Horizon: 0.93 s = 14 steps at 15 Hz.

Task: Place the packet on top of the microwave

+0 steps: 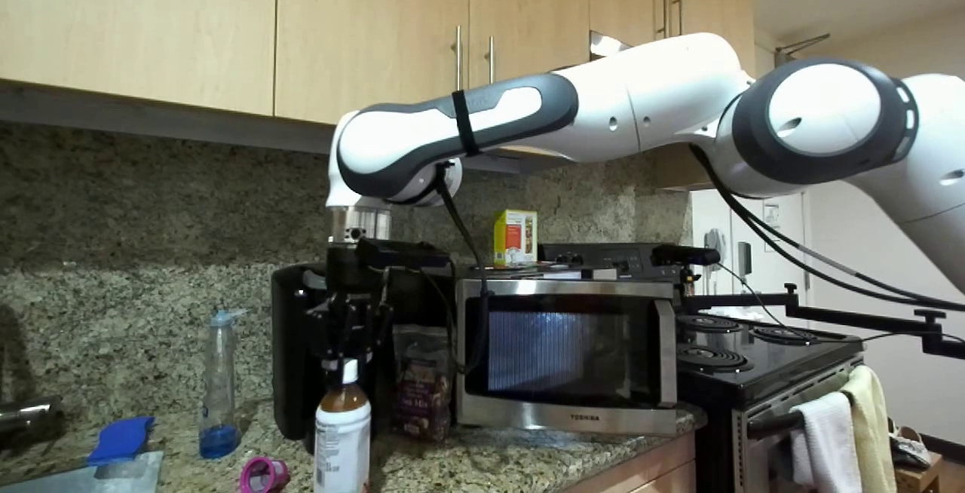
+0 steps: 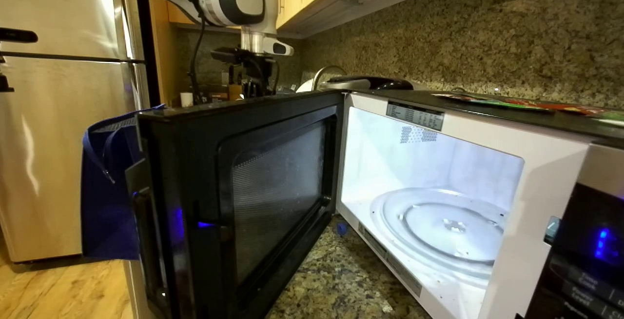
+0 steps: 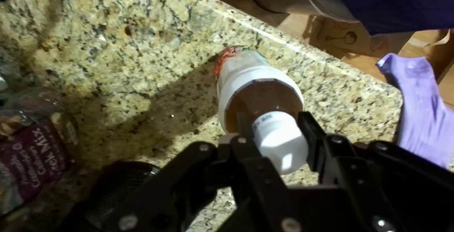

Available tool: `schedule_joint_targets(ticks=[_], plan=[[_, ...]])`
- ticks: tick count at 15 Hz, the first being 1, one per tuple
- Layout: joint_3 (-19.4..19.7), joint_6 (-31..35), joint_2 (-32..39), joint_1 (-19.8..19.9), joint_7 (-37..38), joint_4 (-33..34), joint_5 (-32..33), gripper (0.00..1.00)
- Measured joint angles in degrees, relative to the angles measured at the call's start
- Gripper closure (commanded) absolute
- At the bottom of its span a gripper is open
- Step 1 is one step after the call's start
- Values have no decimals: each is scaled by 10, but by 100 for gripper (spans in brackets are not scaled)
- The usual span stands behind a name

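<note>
Packet (image 1: pixel 424 395): upright on the desk (image 3: pixel 159 65), well back from its edge, beside the microwave (image 1: pixel 569 350).
Microwave: door (image 2: pixel 248 197) open.
Your hand (image 3: pixel 276 123): closed on the cap (image 3: pixel 280 141) of the white bottle (image 3: pixel 264 97).
Bottle: upright, near the desk's edge.

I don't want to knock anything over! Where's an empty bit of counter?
Bare granite lies between the packet and the white-labelled bottle, with a smaller patch between bottle and pale purple thing. More shows between the microwave and its open door. It's crowded at the bottle's cap: the gripper straddles it; an exterior view shows a black machine behind.
</note>
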State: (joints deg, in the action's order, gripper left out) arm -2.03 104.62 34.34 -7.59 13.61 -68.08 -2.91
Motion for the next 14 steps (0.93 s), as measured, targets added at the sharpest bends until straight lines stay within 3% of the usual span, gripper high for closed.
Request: schedule_joint_targets(ticks=[2, 3, 5, 10, 14], plan=[[-2, -6, 7, -15, -9, 12, 6, 89], [-2, -10, 10, -19, -13, 17, 10, 39], [-2, -13, 15, -25, -18, 27, 18, 33], [5, -13, 19, -24, -18, 47, 27, 2], [12, -25, 14, -26, -18, 72, 36, 0]])
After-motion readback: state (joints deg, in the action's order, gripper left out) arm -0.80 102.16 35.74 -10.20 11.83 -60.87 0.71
